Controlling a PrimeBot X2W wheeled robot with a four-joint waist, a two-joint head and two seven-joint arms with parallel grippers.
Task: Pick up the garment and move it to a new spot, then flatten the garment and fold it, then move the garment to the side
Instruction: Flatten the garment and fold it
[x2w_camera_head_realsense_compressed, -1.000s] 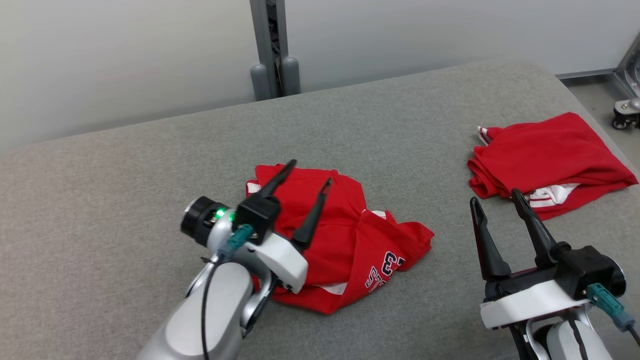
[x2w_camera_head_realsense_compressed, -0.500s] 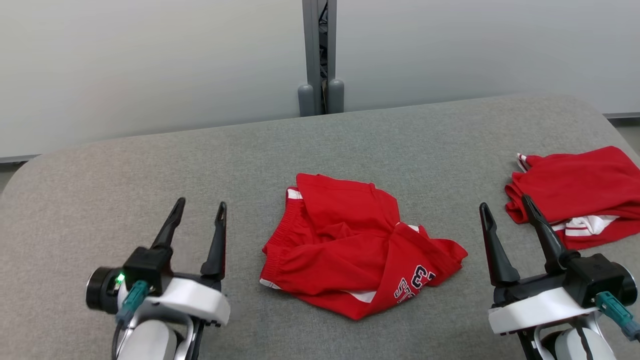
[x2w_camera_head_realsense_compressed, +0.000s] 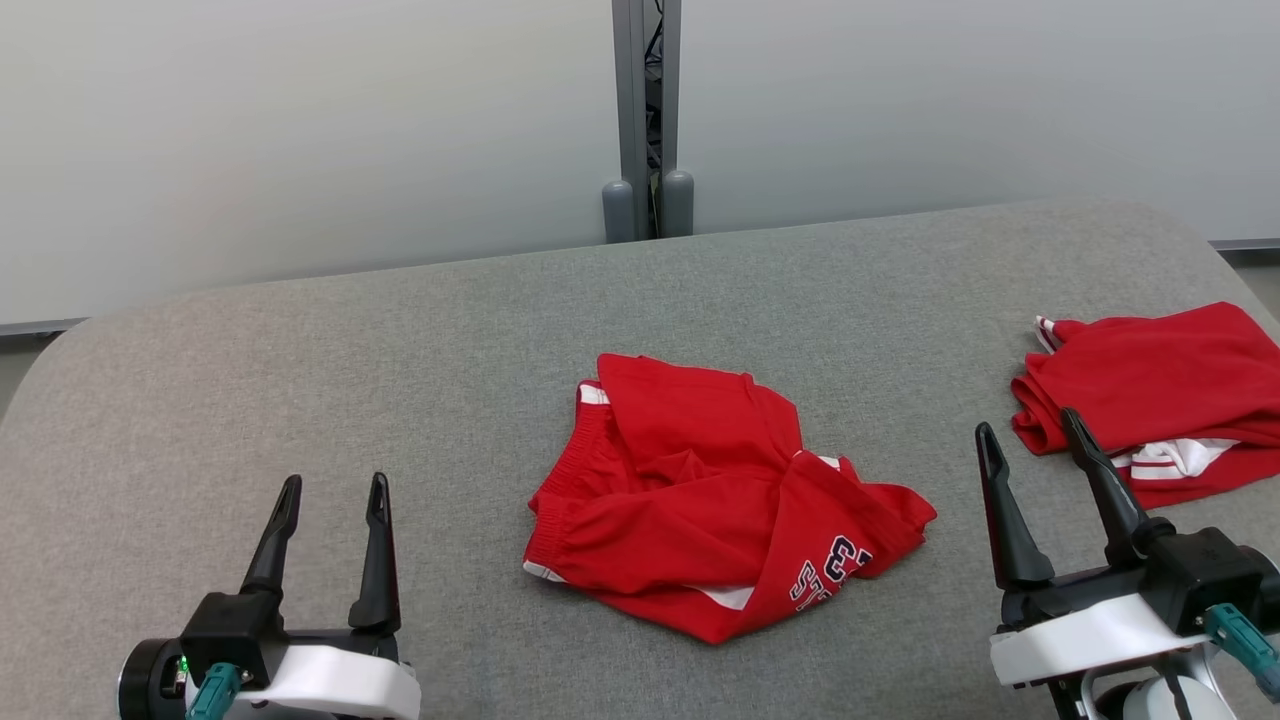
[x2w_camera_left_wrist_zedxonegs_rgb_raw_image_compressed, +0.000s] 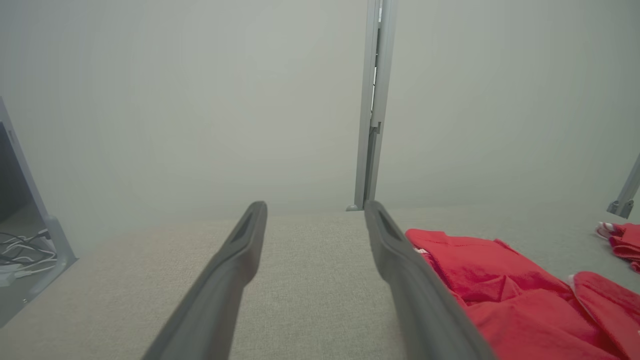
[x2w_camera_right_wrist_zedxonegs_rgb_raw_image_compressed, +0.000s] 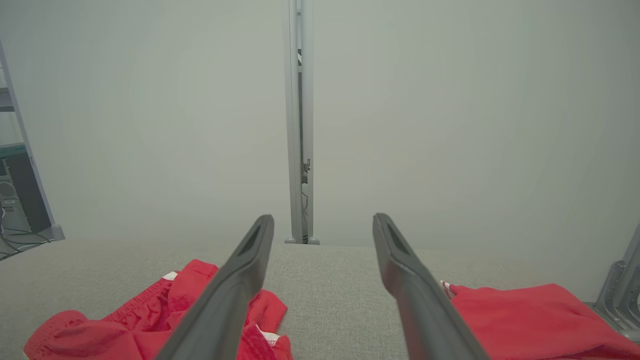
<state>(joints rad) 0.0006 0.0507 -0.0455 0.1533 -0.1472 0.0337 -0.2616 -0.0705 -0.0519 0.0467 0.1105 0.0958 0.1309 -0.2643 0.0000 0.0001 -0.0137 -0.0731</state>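
The garment (x2w_camera_head_realsense_compressed: 720, 500) lies crumpled in the middle of the grey surface (x2w_camera_head_realsense_compressed: 300, 340), and nothing touches it. The left hand (x2w_camera_head_realsense_compressed: 335, 480) and the right hand (x2w_camera_head_realsense_compressed: 1028, 420) stand on either side of it, both with fingers spread apart and holding nothing. I think they stay raised and back so the whole cloth is visible before flattening. A folded red piece (x2w_camera_head_realsense_compressed: 1150, 390) lies at the right edge, probably set aside there.

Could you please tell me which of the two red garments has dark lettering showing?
The crumpled garment in the middle: navy letters and a number show near its front edge. The folded garment at the right shows no print.
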